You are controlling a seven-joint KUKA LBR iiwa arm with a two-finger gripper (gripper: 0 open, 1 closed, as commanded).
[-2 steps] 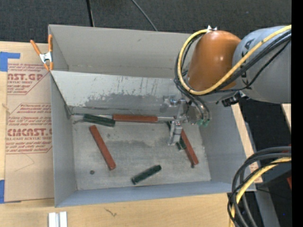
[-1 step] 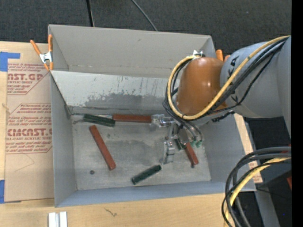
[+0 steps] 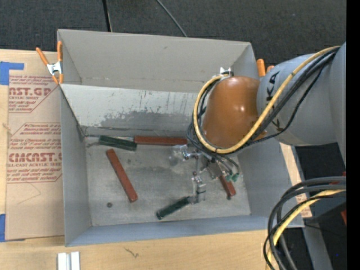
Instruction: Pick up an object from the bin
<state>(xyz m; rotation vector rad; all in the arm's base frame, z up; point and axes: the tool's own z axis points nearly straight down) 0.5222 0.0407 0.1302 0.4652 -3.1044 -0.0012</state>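
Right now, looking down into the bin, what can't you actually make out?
Camera view:
Red stick at the right: upper end hidden under the gripper.
Reddish rod along the back wall: where exactly the right end stops by the black cables is unclear.
Dark green marker in front: whether the gripper touches it is unclear.

1. The orange cover [image 3: 230, 111] on the wrist hides the right back corner of the bin [image 3: 73, 167] and some of its floor.
2. The upper end of the red stick [image 3: 228, 187] is hidden under the gripper [image 3: 198, 195].
3. The green pen [image 3: 173, 208] ends at the gripper; whether they touch cannot be told.
4. The arm [image 3: 306, 100] is cut off by the right edge.
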